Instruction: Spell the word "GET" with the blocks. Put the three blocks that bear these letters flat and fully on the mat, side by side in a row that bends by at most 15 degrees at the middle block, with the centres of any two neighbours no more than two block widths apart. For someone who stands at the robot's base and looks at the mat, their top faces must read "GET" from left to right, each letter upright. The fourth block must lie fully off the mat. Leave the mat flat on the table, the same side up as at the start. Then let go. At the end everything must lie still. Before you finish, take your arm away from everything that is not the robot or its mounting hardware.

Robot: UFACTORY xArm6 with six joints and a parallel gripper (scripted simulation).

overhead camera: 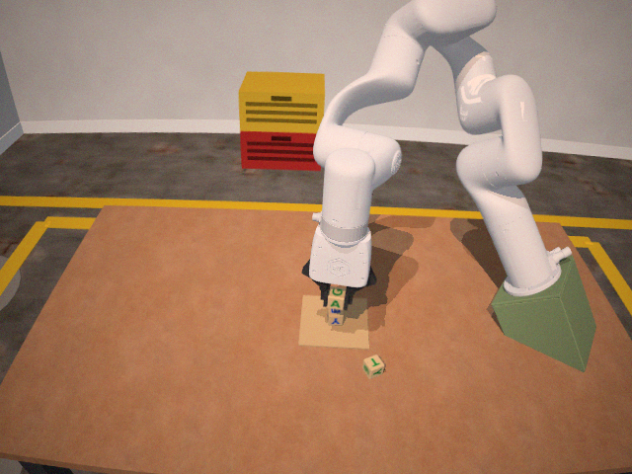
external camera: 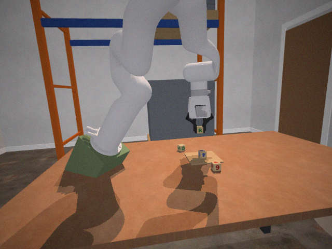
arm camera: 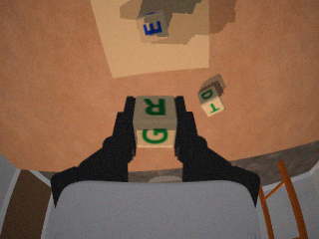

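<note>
My gripper (external camera: 199, 129) is shut on a wooden block (external camera: 199, 130) and holds it well above the table. The wrist view shows green G and R faces on this block (arm camera: 155, 121). In the top view the held block (overhead camera: 336, 298) hangs over the tan mat (overhead camera: 334, 329). A block with a blue E on top (arm camera: 154, 27) lies on the mat (arm camera: 150, 23), in the arm's shadow. A block with a green T (overhead camera: 373, 365) lies on the table off the mat. A block with a red 9 (external camera: 216, 166) sits at a mat corner; whether it touches the mat I cannot tell.
The arm's green base (overhead camera: 543, 316) stands at the table's right side in the top view. A yellow and red cabinet (overhead camera: 281, 119) stands on the floor behind the table. An orange rack (external camera: 53, 80) stands behind the table in the exterior view.
</note>
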